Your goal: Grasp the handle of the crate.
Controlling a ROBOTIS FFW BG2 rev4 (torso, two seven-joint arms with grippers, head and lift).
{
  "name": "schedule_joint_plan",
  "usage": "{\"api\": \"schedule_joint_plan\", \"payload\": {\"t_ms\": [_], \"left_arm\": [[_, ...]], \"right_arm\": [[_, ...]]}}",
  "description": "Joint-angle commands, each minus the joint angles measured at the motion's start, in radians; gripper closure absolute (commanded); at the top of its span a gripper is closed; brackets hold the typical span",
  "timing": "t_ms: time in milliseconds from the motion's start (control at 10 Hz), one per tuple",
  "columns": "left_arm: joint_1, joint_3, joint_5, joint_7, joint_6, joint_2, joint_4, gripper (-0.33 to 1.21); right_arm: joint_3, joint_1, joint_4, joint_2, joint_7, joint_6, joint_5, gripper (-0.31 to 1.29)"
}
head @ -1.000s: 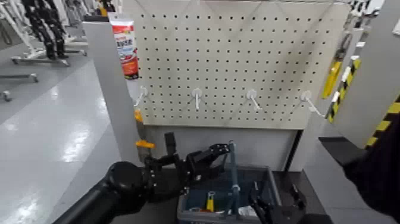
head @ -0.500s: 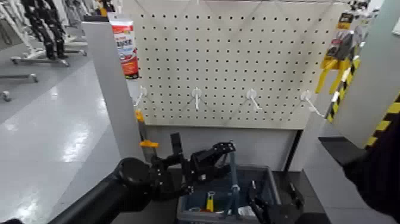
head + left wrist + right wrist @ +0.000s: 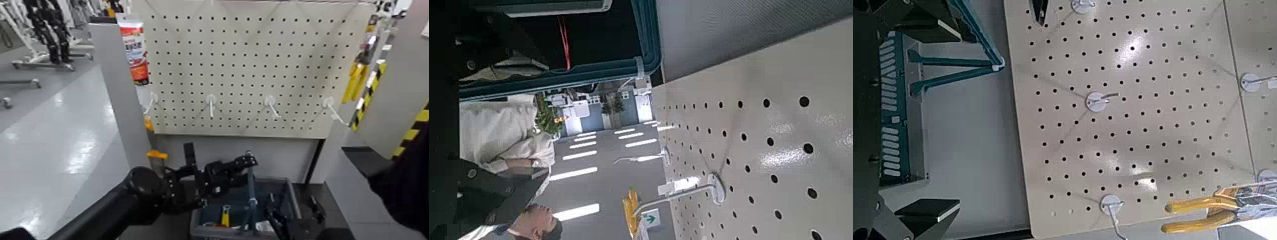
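The crate (image 3: 291, 194), a dark grey-blue slatted basket, stands on the floor below the pegboard. Its handle (image 3: 249, 185) is a thin blue-grey arched bar with a pale band midway, and it rises upright from the crate's middle. My left gripper (image 3: 237, 169) reaches in from the left and sits right at the top of the handle. In the left wrist view the handle (image 3: 647, 40) shows as a teal bar close to the camera. My right gripper (image 3: 295, 214) waits open, low beside the crate's right end. The right wrist view shows the crate's slatted side (image 3: 893, 110) and its handle (image 3: 953, 65).
A white pegboard (image 3: 255, 64) with a row of white hooks (image 3: 211, 101) stands behind the crate. A red-and-white package (image 3: 134, 48) hangs by the grey post (image 3: 121, 96). Yellow packaged goods (image 3: 354, 80) hang at the right. A yellow tool (image 3: 225, 217) lies inside the crate.
My left arm has pushed a little forward and right, bringing its gripper up against the top of the handle. The right arm and the crate have stayed put.
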Motion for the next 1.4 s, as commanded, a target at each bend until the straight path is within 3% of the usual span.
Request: {"api": "schedule_joint_plan", "payload": {"t_ms": [100,700,1000,1400], "left_arm": [[0.001,-0.005,0.0,-0.003,0.0,-0.002,0.006,0.94],[0.027,0.005,0.0,-0.015,-0.019,-0.006,-0.002,1.19],[0.072,0.035,0.0,-0.014,-0.03,-0.006,-0.054,1.19],[0.167,0.105,-0.001,0.012,-0.018,0.015,-0.172,1.19]], "right_arm": [[-0.002,0.0,0.002,0.0,0.0,-0.004,-0.002,0.13],[-0.008,0.006,0.0,-0.002,0.0,-0.009,-0.002,0.13],[-0.018,0.015,-0.004,0.0,0.0,-0.01,-0.002,0.13],[-0.025,0.022,-0.006,0.0,-0.002,-0.01,0.003,0.13]]}}
